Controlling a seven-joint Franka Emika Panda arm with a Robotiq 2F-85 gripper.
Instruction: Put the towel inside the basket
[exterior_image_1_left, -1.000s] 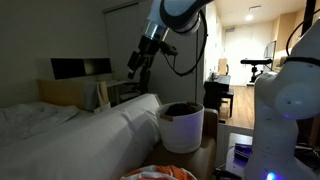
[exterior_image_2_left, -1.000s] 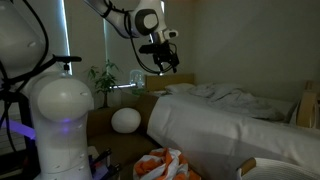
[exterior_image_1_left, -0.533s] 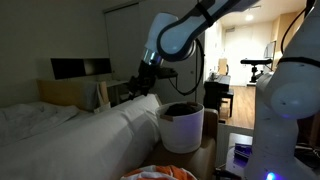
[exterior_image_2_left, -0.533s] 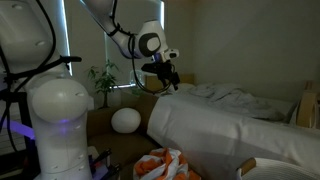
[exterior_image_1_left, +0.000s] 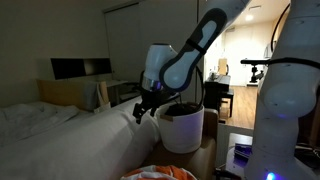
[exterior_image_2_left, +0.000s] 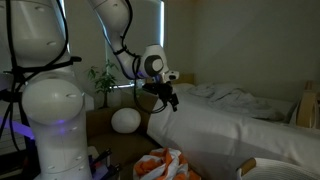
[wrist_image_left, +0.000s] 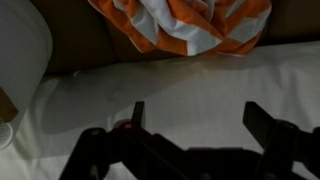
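The orange-red and white striped towel lies crumpled at the bottom edge in both exterior views (exterior_image_1_left: 160, 173) (exterior_image_2_left: 163, 165), and at the top of the wrist view (wrist_image_left: 185, 25). The white round basket (exterior_image_1_left: 182, 128) with a dark inner rim stands beside the bed. My gripper (exterior_image_1_left: 143, 110) (exterior_image_2_left: 169, 100) hangs over the white bed's edge, just beside the basket. In the wrist view its fingers (wrist_image_left: 200, 118) are spread apart with only white sheet between them. It is open and empty.
The white bed (exterior_image_1_left: 70, 140) (exterior_image_2_left: 230, 125) fills the middle. A white round ball (exterior_image_2_left: 125, 120) and a plant (exterior_image_2_left: 103, 78) stand by the curtain. The robot's white base (exterior_image_1_left: 285, 164) (exterior_image_2_left: 55, 120) is close to the camera. A lit doorway with a chair (exterior_image_1_left: 220, 95) is behind.
The arm has come down from high above the bed to the bed's edge next to the basket. The gripper stays open.
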